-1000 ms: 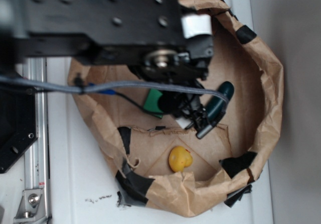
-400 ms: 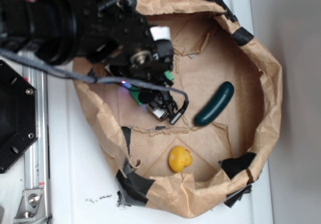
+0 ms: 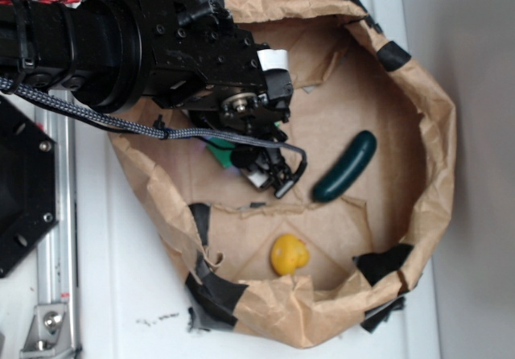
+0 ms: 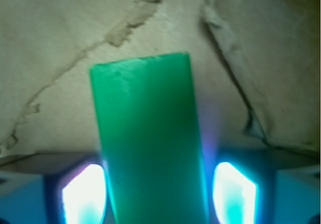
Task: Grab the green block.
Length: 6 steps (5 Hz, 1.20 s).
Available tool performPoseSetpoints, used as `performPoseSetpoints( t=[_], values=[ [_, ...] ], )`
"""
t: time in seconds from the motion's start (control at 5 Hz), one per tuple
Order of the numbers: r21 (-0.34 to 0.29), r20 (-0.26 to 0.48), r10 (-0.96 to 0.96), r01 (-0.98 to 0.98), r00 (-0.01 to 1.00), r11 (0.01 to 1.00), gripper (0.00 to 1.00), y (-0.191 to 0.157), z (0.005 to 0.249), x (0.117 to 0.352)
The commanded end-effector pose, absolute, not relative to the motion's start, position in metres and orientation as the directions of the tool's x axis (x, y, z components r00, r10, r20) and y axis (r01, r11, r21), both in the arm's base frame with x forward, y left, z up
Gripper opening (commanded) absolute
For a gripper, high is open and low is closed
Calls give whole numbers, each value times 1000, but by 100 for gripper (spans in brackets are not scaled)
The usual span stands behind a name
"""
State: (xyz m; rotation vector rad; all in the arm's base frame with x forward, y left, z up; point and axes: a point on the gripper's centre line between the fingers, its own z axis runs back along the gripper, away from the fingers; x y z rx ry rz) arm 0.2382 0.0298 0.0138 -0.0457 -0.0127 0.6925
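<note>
The green block [image 4: 145,133] fills the middle of the wrist view as a flat slab lying on brown paper, and its near end runs between my two glowing fingertips [image 4: 83,194]. My gripper [image 4: 158,194] is open around it, with a narrow gap showing on the right side. From outside, only a green corner of the block [image 3: 219,151] shows under the black arm, and the gripper [image 3: 270,183] hangs low over the paper floor just right of it.
A dark green cucumber [image 3: 346,166] lies to the right of the gripper. A yellow toy [image 3: 289,254] sits nearer the front. Crumpled brown paper walls [image 3: 434,134] with black tape ring the whole area.
The arm has swung left, off the cucumber and over the green block, and then settled slightly lower with the fingers on both sides of the block.
</note>
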Motion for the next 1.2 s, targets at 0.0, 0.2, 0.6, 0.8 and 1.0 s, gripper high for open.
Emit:
performPoseSetpoints(
  t=[0.0,0.2,0.6,0.8,1.0],
  values=[
    [-15,73,457,-457,886,889,0,32,46,248],
    [55,162,216,-227,963,972,0,34,89,252],
    [-23,198,6,-1,980,1000,0,41,189,253],
    [-23,189,-50,56,981,998,0,37,202,251],
    [-13,147,-21,23,989,1000,0,39,198,245]
  ],
)
